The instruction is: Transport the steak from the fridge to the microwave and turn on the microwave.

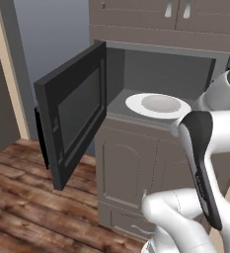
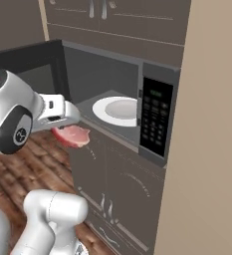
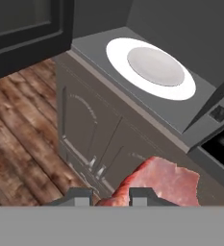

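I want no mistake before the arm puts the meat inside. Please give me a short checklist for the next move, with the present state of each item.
1. Microwave door swung fully open: ok.
2. Steak held in the gripper: ok, it hangs from the gripper in the right base view.
3. Turntable plate bare and ready to take the steak: ok.
4. Steak already over the plate: not ok, it is outside the cavity, in front of the lower cabinet.
5. Way to the opening free of other things: ok.
6. Firmness of the grip: cannot tell.
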Motion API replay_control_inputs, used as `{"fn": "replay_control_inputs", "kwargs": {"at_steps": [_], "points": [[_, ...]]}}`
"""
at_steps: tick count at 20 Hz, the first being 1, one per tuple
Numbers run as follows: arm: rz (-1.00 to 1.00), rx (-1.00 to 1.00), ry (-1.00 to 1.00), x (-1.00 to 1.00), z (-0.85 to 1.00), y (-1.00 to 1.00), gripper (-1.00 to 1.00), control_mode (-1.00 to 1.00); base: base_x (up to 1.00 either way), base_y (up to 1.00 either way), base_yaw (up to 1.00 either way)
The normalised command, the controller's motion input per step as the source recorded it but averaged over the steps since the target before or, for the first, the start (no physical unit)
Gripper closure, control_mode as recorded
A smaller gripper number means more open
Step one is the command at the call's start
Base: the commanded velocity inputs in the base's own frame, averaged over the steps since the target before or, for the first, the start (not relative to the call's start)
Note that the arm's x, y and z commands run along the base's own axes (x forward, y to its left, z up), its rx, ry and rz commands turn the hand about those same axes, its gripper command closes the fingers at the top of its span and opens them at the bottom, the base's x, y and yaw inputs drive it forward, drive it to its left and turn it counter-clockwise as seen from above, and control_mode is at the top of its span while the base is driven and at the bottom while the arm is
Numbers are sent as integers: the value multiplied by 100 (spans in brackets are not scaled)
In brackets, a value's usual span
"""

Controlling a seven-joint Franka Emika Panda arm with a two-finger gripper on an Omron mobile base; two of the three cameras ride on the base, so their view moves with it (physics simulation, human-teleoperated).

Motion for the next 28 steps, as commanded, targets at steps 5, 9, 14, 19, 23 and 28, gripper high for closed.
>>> {"fn": "replay_control_inputs", "kwargs": {"at_steps": [5, 9, 14, 19, 23, 28], "points": [[5, -16, 0, 51, -15, -14, 100, -100, 0, 0, 0], [-3, -20, -4, 47, -43, -9, 100, -100, 0, 0, 0], [-4, -7, -12, 45, -19, 0, 100, -100, 0, 0, 0], [0, 0, -16, 38, 2, -1, 100, -100, 0, 0, 0], [-1, 0, 0, 66, 7, -6, 100, -100, 0, 0, 0], [0, 0, 1, 52, 20, -4, 100, -100, 0, 0, 0]]}}
